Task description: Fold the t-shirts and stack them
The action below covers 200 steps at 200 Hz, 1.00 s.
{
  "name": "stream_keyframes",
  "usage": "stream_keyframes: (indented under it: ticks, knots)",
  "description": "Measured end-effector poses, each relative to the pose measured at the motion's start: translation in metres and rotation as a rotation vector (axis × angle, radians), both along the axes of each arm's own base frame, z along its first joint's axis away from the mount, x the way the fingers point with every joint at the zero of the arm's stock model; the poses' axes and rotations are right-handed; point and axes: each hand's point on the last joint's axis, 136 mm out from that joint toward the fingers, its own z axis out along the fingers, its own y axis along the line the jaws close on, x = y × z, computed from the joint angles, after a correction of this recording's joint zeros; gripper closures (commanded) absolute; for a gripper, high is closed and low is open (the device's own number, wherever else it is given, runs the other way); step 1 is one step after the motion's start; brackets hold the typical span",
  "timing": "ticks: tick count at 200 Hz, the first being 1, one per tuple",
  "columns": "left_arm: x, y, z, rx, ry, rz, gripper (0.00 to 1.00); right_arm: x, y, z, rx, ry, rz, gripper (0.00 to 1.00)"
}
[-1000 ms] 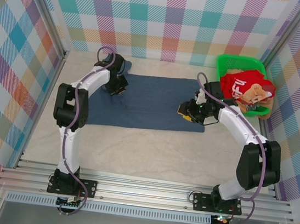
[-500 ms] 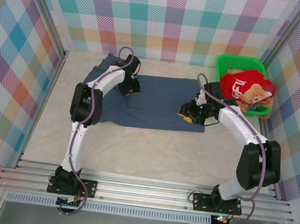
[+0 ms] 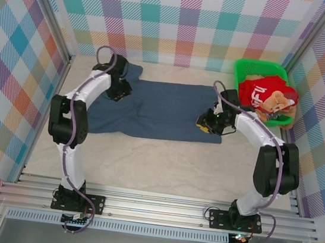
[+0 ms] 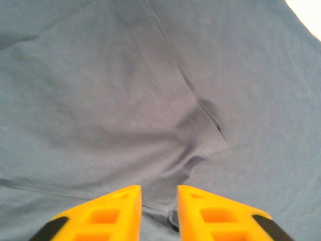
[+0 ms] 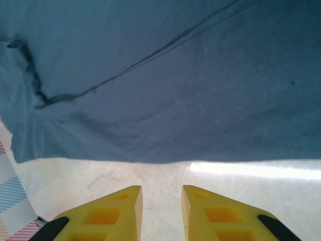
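The dark blue t-shirt (image 3: 163, 112) lies spread flat on the table (image 3: 145, 161), between the two grippers. The left gripper (image 4: 159, 193) is right over the cloth, close to a small fold. Its yellow fingers (image 4: 120, 211) stand a little apart. A small bump of cloth sits in the gap, and I cannot tell if it is pinched. The right gripper (image 5: 161, 193) is over the right end of the shirt, its fingers a little apart with nothing between them. The shirt's edge lies just ahead of its tips. Behind it, a green basket (image 3: 241, 69) holds a red t-shirt (image 3: 262, 90) with white letters.
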Motion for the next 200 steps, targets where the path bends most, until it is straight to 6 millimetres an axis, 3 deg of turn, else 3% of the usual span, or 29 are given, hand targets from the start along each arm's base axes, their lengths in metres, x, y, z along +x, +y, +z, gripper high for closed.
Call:
stream_keyframes:
  ticks: [14, 44, 64, 75, 100, 126, 140, 178, 200]
  knots:
    - [0.004, -0.001, -0.013, -0.036, 0.020, 0.021, 0.84, 0.007, 0.001, -0.009, -0.009, 0.018, -0.008, 0.75]
    - [0.003, -0.029, -0.055, -0.089, 0.106, -0.008, 0.86, 0.017, -0.001, -0.015, -0.030, 0.020, -0.024, 0.80]
    - [0.010, -0.048, -0.075, -0.103, 0.135, -0.036, 0.82, 0.024, -0.008, -0.013, -0.060, 0.006, -0.048, 0.84]
    - [0.016, -0.056, -0.081, -0.099, 0.136, -0.054, 0.74, 0.027, -0.015, -0.013, -0.094, 0.005, -0.074, 0.85]
    - [0.032, -0.066, -0.071, -0.073, 0.093, -0.082, 0.54, 0.033, -0.036, -0.020, -0.191, 0.014, -0.137, 0.86]
    - [0.026, -0.060, -0.066, 0.003, 0.085, -0.098, 0.49, 0.040, -0.054, -0.033, -0.305, 0.045, -0.172, 0.87]
    - [0.012, -0.051, -0.058, 0.051, 0.098, -0.092, 0.49, 0.046, -0.061, -0.038, -0.352, 0.052, -0.183, 0.87]
    - [-0.035, -0.017, -0.014, 0.108, 0.079, -0.035, 0.51, 0.064, -0.073, -0.050, -0.439, 0.046, -0.180, 0.88]
    - [-0.068, 0.018, -0.013, 0.105, 0.113, 0.043, 0.52, 0.074, -0.080, -0.060, -0.488, 0.050, -0.169, 0.88]
